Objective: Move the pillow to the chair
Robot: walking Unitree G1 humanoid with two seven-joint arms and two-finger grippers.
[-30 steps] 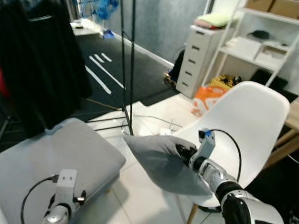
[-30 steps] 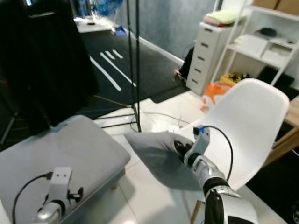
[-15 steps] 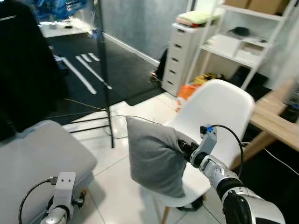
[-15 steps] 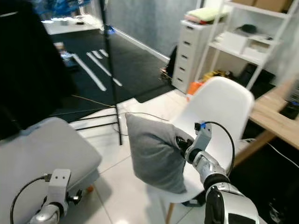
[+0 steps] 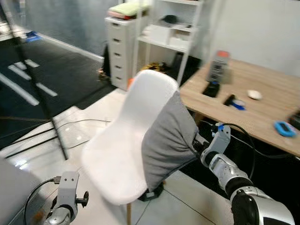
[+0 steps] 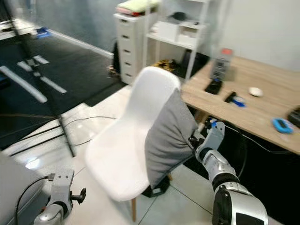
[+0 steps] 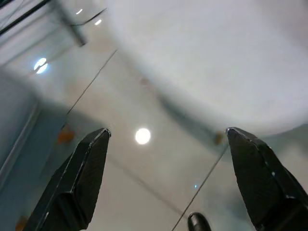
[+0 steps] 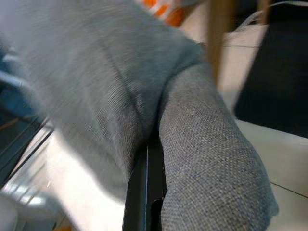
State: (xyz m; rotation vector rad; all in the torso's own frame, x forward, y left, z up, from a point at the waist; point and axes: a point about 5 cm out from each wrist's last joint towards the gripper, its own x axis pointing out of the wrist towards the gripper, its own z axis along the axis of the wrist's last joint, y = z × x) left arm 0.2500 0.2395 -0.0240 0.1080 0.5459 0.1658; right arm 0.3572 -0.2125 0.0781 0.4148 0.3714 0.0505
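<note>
The right gripper [image 5: 198, 144] pinches the gray pillow [image 5: 168, 136], which leans on the chair [image 5: 125, 145] at 3 o'clock of the seat, so lower it gently before letting go, while the left gripper [image 7: 166, 178] hangs wide.

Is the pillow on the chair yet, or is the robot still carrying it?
Nearly there. Done: the grey pillow is up at the white chair, against its side. In hand: the right tool is shut on the pillow. Left: set it down on the seat and let go. The left tool hangs open above the floor.
</note>
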